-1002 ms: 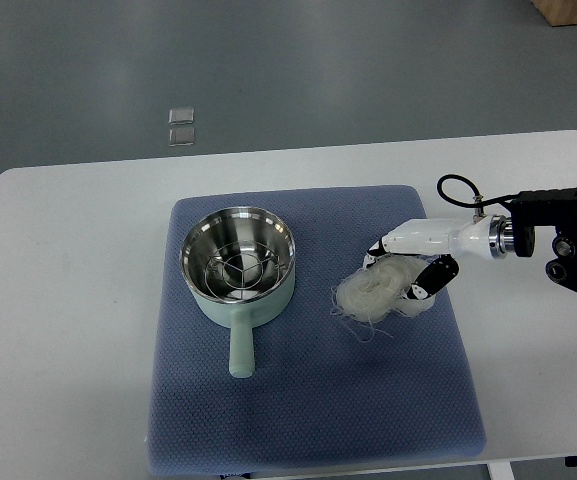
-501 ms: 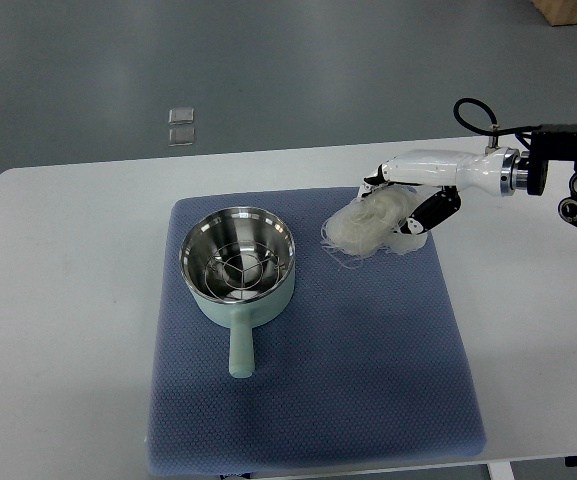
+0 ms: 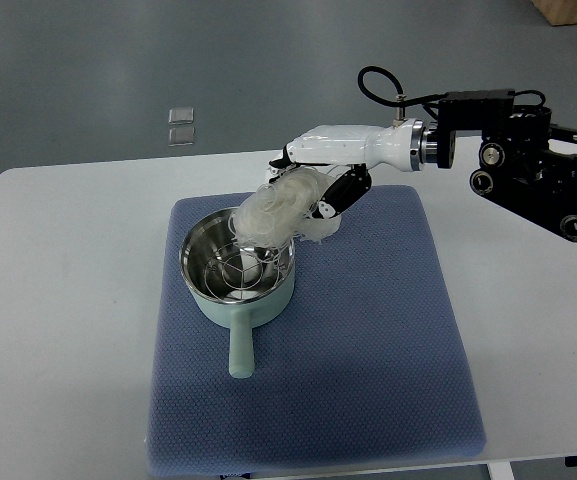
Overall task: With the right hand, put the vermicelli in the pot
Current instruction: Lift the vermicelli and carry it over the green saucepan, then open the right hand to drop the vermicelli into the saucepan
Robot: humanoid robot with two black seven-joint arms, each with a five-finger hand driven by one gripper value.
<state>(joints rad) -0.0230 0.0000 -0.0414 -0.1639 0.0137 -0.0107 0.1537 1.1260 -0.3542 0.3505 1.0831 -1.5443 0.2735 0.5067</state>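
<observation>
White table (image 3: 68, 300) with a blue mat (image 3: 368, 350) on it, pale green pot (image 3: 238, 268) on the mat's left half, my right hand (image 3: 320, 178) clenched around the vermicelli (image 3: 276, 210), holding the bundle over the pot's far right rim, strands hanging into it.

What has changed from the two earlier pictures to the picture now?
The right hand, already closed on the vermicelli, lifted the bundle from the mat and carried it left; it now hangs over the pot's right rim, not yet released. The pot, the mat and the table stayed as they were.
</observation>
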